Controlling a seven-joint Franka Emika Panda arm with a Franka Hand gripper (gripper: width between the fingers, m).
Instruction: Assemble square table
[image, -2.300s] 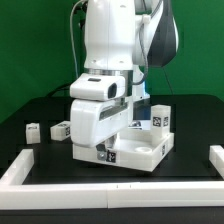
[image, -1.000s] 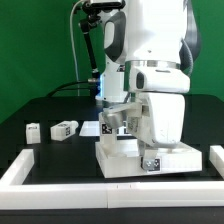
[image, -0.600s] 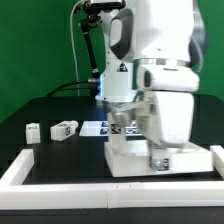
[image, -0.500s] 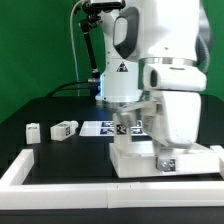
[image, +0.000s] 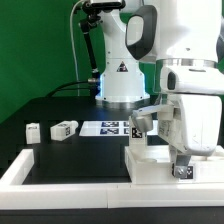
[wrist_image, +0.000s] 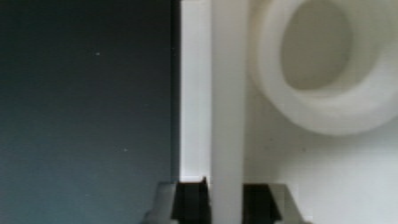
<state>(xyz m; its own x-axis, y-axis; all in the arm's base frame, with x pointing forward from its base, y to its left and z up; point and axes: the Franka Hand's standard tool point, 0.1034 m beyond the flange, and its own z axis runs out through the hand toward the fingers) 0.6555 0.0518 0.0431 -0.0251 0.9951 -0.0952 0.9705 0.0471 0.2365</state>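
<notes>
Where the gripper (wrist_image: 221, 204) bites: clamped tight on the square top's (image: 150, 168) raised rim
Legs (image: 64, 128): two lying loose, exterior view's left

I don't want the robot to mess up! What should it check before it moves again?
1. Is the gripper shut on the rim of the tabletop? ok.
2. Is the tabletop lying flat on the table? ok.
3. Is the corner socket beside the grip empty? ok.
4. Are the two legs on the exterior view's left lying apart from the tabletop? ok.
5. Where are the other two legs? One stands upright at another corner of the tabletop; the other is not seen, cannot tell.
6. Is the marker board uncovered? ok.
</notes>
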